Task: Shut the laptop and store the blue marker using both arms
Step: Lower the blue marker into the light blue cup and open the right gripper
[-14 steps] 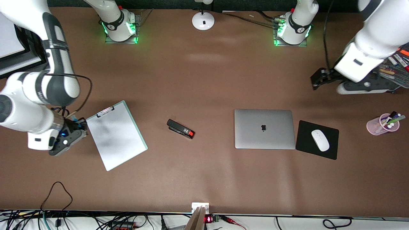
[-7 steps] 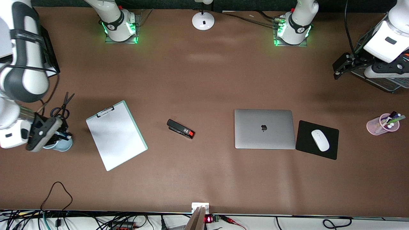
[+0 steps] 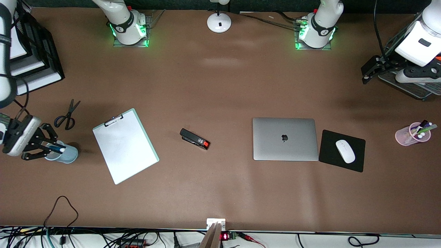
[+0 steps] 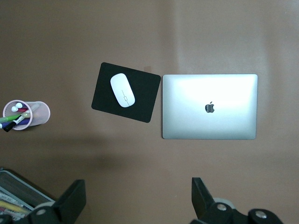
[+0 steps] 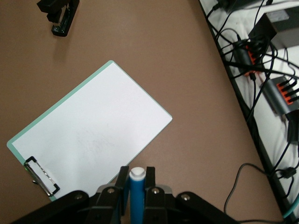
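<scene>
**Lid down, marker over the cup**

Brown tabletop runs wide under both my arms, with cables bundled along the edge closest to the front camera. Going near to far: the clipboard lies flat toward my right arm's end, and beside it stands the pale blue cup. My right gripper hangs over that cup with its fingers clamped on the blue marker, whose white end pokes out between them in my right wrist view. A little farther from the camera than the cup lie the scissors. In the middle sits the black stapler, and toward my left arm's end the laptop rests shut, lid flat with the apple logo up, just beside the black mouse pad carrying the white mouse. A pink pen cup stands well apart from it. Farthest off, my left gripper waits raised near a wire tray, its fingers spread wide with nothing between them.

By my reckoning the laptop half is finished. What is left is the marker: it looks to be still well above the cup and not yet let go, so I would need to lower it and release it into the cup.
</scene>
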